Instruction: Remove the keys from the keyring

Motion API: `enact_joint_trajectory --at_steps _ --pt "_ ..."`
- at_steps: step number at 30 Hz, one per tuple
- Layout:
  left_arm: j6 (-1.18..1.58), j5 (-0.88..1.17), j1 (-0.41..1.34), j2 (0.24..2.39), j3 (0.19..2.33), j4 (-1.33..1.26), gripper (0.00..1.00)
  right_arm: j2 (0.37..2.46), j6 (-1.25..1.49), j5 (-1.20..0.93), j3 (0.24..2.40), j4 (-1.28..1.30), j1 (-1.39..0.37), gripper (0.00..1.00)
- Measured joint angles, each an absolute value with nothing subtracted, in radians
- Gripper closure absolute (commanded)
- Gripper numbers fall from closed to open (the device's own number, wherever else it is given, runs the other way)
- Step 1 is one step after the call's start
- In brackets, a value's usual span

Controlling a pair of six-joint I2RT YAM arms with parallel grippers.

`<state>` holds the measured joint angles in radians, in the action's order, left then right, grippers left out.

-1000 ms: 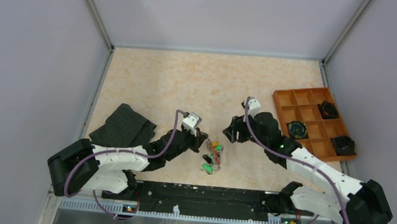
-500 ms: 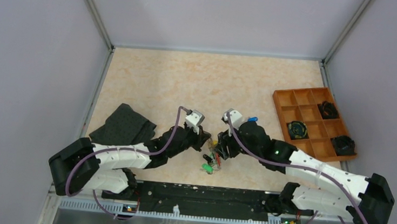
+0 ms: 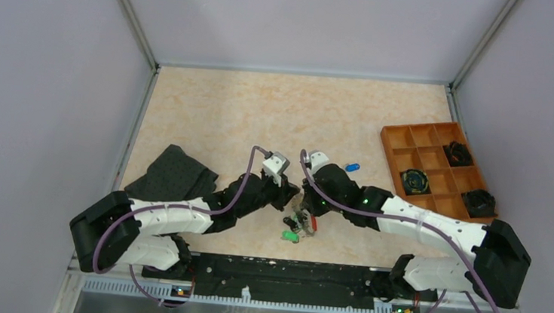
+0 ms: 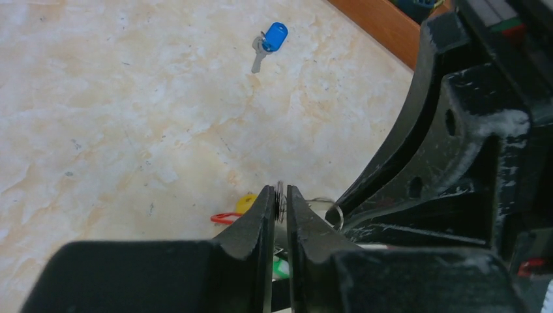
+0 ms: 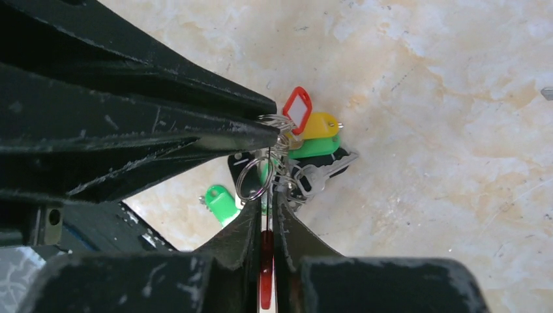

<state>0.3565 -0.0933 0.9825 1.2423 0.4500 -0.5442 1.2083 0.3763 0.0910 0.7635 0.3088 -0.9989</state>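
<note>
The bunch of keys (image 3: 300,221) hangs from my left gripper above the table; its red (image 5: 298,107), yellow (image 5: 319,124) and green (image 5: 313,147) heads fan out together. My right gripper (image 5: 269,202) is shut on the keyring's red sleeve (image 5: 266,264), and the thin grey wire runs up from the jaws. My left gripper (image 4: 280,192) pinches a small metal ring (image 4: 281,195) of the bunch at its fingertips, with only a narrow slit between them. A loose green key (image 5: 220,201) lies beside the bunch. A blue key (image 4: 274,36) lies apart, farther back.
An orange compartment tray (image 3: 397,146) with black coiled objects stands at the right. A black cloth (image 3: 174,176) lies at the left beside the left arm. The two grippers (image 3: 297,198) meet tip to tip over the bunch.
My right arm moved a short way to the bunch and its jaws shut on the red sleeve. The blue key now lies bare behind it. The left arm barely moved.
</note>
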Motion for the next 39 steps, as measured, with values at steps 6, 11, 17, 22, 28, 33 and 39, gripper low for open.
enact_joint_trajectory --at_steps 6,11,17,22,28,33,39 --pt "0.402 -0.092 0.974 1.244 0.488 -0.496 0.39 1.222 0.459 0.128 0.775 0.324 -0.992 1.00" --pt "0.517 -0.058 0.907 1.172 0.490 -0.436 0.21 1.207 0.587 0.142 0.774 0.322 -0.951 1.00" --pt "0.672 -0.041 0.844 0.971 0.462 -0.407 0.13 1.130 0.815 0.211 0.754 0.249 -0.887 1.00" --pt "0.775 -0.049 0.826 0.820 0.436 -0.377 0.11 1.052 1.093 0.337 0.647 0.079 -0.880 1.00" --pt "0.841 -0.060 0.820 0.758 0.423 -0.368 0.11 1.023 1.378 0.426 0.497 -0.114 -0.880 1.00" --pt "0.908 -0.060 0.819 0.764 0.344 -0.415 0.11 1.022 1.529 0.468 0.448 -0.252 -0.880 1.00" --pt "0.975 -0.060 0.819 0.853 0.257 -0.561 0.11 1.077 1.655 0.503 0.392 -0.473 -0.881 1.00"
